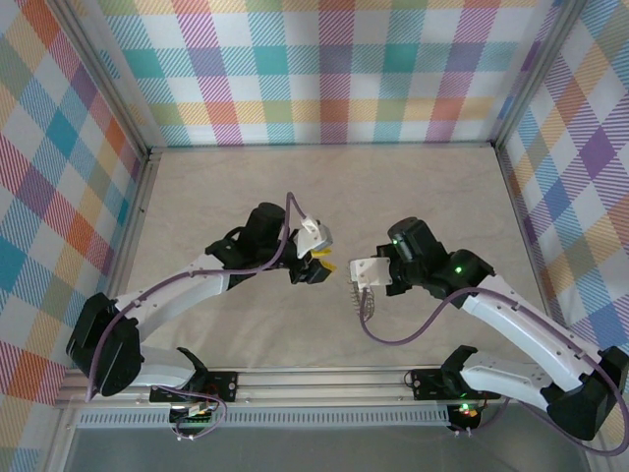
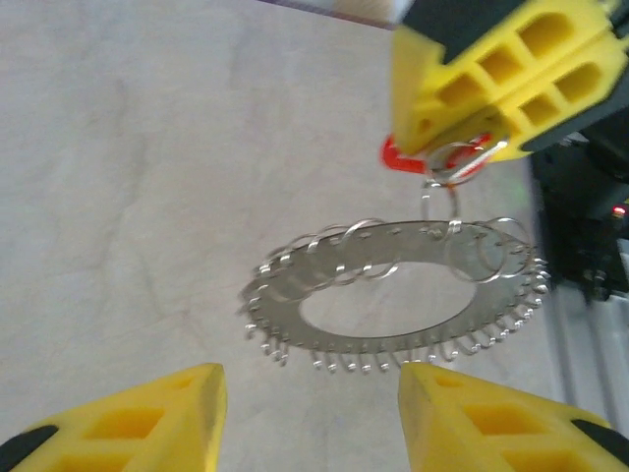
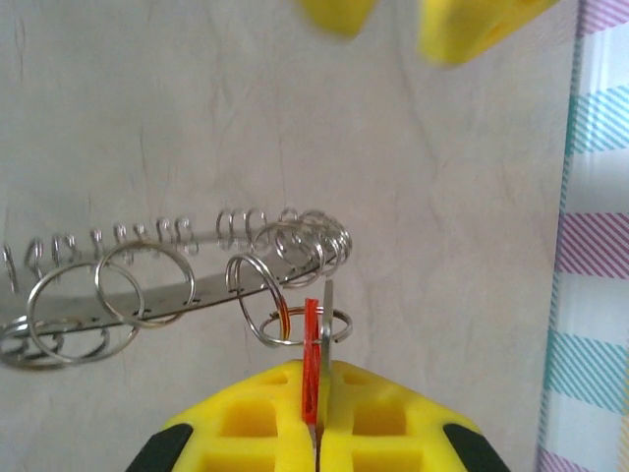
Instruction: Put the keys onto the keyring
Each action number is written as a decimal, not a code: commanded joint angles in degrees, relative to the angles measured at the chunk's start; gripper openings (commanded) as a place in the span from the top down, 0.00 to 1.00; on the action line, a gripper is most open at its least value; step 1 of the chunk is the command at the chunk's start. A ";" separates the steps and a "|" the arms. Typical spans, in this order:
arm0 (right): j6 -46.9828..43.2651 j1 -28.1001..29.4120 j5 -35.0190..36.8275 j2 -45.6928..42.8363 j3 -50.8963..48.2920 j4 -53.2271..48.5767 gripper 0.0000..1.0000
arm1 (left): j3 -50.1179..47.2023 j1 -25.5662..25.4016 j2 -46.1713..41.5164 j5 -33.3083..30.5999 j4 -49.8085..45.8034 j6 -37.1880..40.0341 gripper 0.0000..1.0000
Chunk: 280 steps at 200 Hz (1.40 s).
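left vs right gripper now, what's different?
Left gripper is open, jaws wide apart, holding nothing; right gripper is shut on the red key. The keyring hangs close by the right gripper, seemingly linked to the key; the left gripper stands clear of it. Both are yellow-tipped.

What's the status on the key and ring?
Left gripper open, empty. Right gripper shut on key. Ring hangs by the key. Nothing blocking.

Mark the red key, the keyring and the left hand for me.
red key (image 3: 311, 339): right wrist view, red head seen edge-on.
keyring (image 2: 273, 295): left wrist view, flat band left of the hole.
left hand (image 2: 307, 393): left wrist view, gap between open fingertips.
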 commanded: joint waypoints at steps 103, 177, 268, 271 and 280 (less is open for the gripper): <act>-55.42 3.66 17.15 -5.58 -4.76 18.81 0.99 | -9.37 4.45 -2.32 -30.19 14.70 -21.00 0.00; -57.68 3.67 15.80 -6.02 -3.86 23.05 0.95 | -17.35 5.17 -3.06 -41.00 21.91 -23.44 0.00; -39.20 10.65 15.69 8.81 2.11 23.67 0.99 | -19.70 14.99 -12.40 -59.19 11.62 -39.23 0.00; -38.24 11.04 15.81 9.71 2.50 23.65 1.00 | -20.05 15.30 -12.97 -59.13 11.63 -39.46 0.00; -34.33 12.58 16.61 12.21 4.12 23.77 1.00 | -20.92 16.53 -14.24 -59.19 11.44 -39.96 0.00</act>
